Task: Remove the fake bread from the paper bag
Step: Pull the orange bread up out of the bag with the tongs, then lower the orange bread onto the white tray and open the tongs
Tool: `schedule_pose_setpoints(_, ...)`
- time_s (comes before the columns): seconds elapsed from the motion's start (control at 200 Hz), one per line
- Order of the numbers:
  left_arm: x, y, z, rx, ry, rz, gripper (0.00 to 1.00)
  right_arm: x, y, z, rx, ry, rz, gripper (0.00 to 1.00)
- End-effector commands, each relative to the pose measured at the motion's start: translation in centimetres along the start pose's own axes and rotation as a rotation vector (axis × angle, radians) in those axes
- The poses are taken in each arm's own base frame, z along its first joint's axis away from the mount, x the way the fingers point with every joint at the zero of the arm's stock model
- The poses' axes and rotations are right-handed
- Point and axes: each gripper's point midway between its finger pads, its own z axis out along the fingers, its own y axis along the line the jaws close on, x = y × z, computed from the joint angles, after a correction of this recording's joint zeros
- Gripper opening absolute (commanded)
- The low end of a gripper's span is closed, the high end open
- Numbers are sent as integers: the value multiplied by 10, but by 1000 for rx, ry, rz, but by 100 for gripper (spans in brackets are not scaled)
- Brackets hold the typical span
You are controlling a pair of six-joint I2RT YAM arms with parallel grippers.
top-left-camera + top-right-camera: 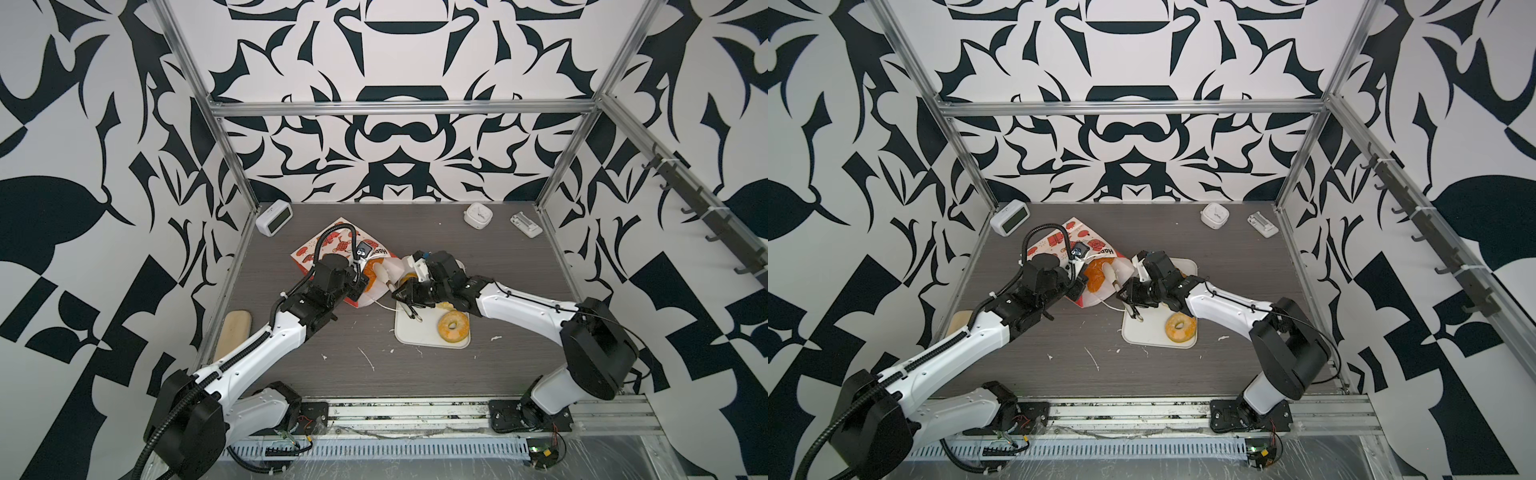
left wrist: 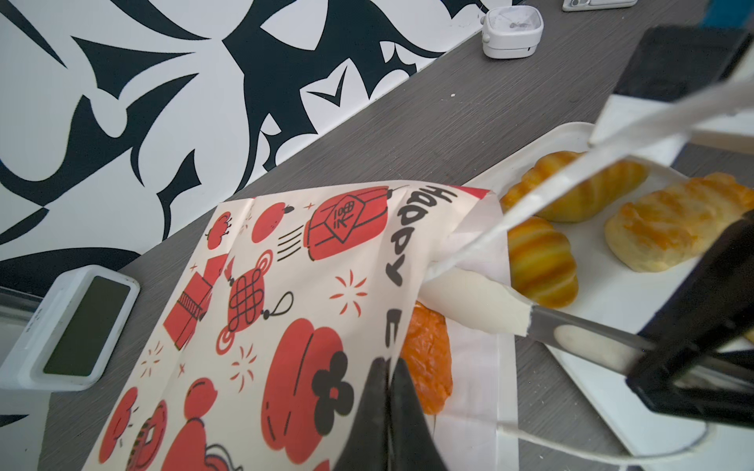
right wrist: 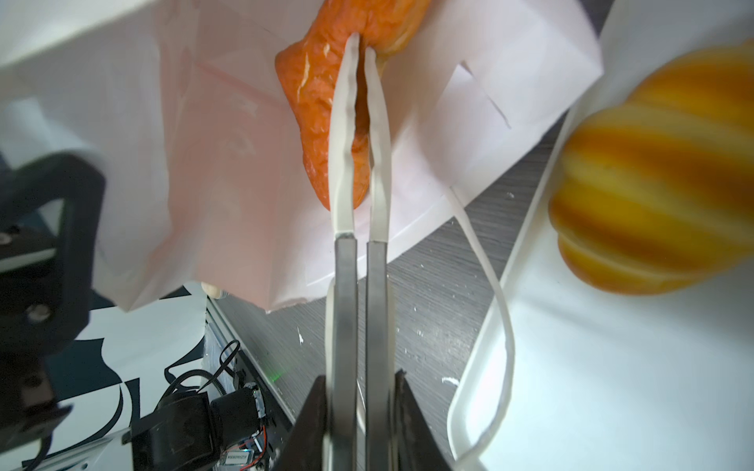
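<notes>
The paper bag point(image 1: 328, 249) point(image 1: 1059, 245) point(image 2: 285, 306) lies on its side, its mouth facing the white tray point(image 1: 419, 336). My left gripper point(image 2: 387, 363) point(image 1: 356, 291) is shut on the upper edge of that mouth. My right gripper point(image 3: 361, 383) point(image 1: 399, 293) is shut on metal tongs point(image 3: 347, 285) point(image 2: 591, 338). Their white tips pinch a dark orange turnover point(image 3: 318, 93) point(image 2: 428, 359) just inside the bag. On the tray lie a ring doughnut point(image 1: 453, 327) point(image 1: 1180, 327), a ridged bun point(image 2: 538, 265) point(image 3: 661, 183), a croissant point(image 2: 579, 191) and a crusty roll point(image 2: 673, 224).
A digital clock point(image 1: 274, 216) stands at the back left. A small white timer point(image 1: 478, 215) and a white gadget point(image 1: 525, 224) sit at the back right. A beige pad point(image 1: 232, 332) leans at the left edge. The bag's white cord handle point(image 3: 489, 285) trails onto the tray.
</notes>
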Motion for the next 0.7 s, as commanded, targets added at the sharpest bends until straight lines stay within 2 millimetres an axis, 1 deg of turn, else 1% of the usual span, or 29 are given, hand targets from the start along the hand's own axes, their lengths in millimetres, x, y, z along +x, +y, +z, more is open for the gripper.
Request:
schedule_pose_setpoints(0.0,0,4,3,-22,11,-6,7,-11,13,-19,-31,-74,-41,0)
schedule_pose_setpoints(0.185,1,4,4,-22,14,-4,7,-8,15,-32,-53,-108,-33,0)
schedule_pose_setpoints(0.31,0,3,5,-17,15,-4,7,-11,18,-38,-59,-132,-27,0)
schedule_pose_setpoints(0.44,-2,1,5,-3,9,-4,6,-15,16,-33,-59,-137,-25,0)
schedule_pose_setpoints(0.535,-3,1,6,-4,9,-1,7,-19,22,-27,-80,-126,-22,0)
schedule_pose_setpoints(0.605,-3,2,6,-15,19,4,7,-22,30,-27,-105,-121,-24,0)
schedule_pose_setpoints(0.695,-3,5,7,-31,23,1,7,-21,31,-29,-104,-113,-24,0)
